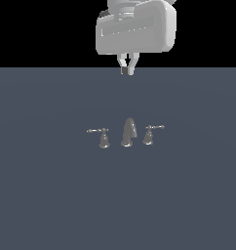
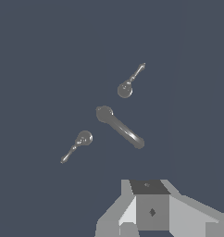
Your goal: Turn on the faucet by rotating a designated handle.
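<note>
— Where is the faucet point(image 1: 129, 132) set?

— It is placed near the middle of the dark grey-blue tabletop point(image 1: 42, 195), well apart from every edge that is shown. The curved spout point(image 1: 129, 131) is flanked by two small lever handles.

— And the handle point(image 1: 149, 134) to be turned?

— It is found just beside the spout, on the exterior view's right, upright on its flared base, with its thin bar pointed away from the spout. The twin handle point(image 1: 103, 137) is seen on the other side, its bar pointed the opposite way.

— How is the gripper point(image 1: 127, 71) held?

— It is hung well above the faucet, nothing touched. The jaws are drawn close together, with nothing grasped between them.

— Is the wrist view useful?

— All three pieces are shown from above: spout point(image 2: 119, 127), handle point(image 2: 130, 82) and twin handle point(image 2: 78, 144).
</note>
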Available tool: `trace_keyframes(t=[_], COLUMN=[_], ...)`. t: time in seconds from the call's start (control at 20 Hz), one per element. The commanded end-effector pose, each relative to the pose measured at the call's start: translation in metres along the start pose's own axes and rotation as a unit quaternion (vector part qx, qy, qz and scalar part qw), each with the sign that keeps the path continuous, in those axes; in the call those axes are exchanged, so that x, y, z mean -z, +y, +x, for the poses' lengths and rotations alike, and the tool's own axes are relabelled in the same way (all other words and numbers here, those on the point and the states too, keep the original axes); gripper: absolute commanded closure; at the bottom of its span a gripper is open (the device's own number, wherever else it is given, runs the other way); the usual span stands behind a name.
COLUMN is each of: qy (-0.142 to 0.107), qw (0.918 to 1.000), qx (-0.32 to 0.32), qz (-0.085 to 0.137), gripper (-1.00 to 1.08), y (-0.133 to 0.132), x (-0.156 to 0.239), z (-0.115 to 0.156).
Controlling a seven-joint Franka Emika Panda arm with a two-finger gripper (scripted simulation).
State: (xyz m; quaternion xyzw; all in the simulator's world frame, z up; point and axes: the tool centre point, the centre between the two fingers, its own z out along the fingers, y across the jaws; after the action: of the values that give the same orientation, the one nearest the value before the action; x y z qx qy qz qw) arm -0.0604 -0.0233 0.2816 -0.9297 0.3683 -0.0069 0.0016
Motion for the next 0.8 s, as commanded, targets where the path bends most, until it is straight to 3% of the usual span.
trace_keyframes(t=[0.0, 0.4, 0.75], qy=[0.000, -0.001, -0.001], qw=[0.9996, 0.9932, 0.9804], qx=[-0.028, -0.117, -0.197], qz=[0.000, -0.002, -0.004], gripper=[1.08, 1.08, 1.08], y=[-0.005, -0.013, -0.012], x=[-0.017, -0.072, -0.122], z=[0.014, 0.061, 0.105])
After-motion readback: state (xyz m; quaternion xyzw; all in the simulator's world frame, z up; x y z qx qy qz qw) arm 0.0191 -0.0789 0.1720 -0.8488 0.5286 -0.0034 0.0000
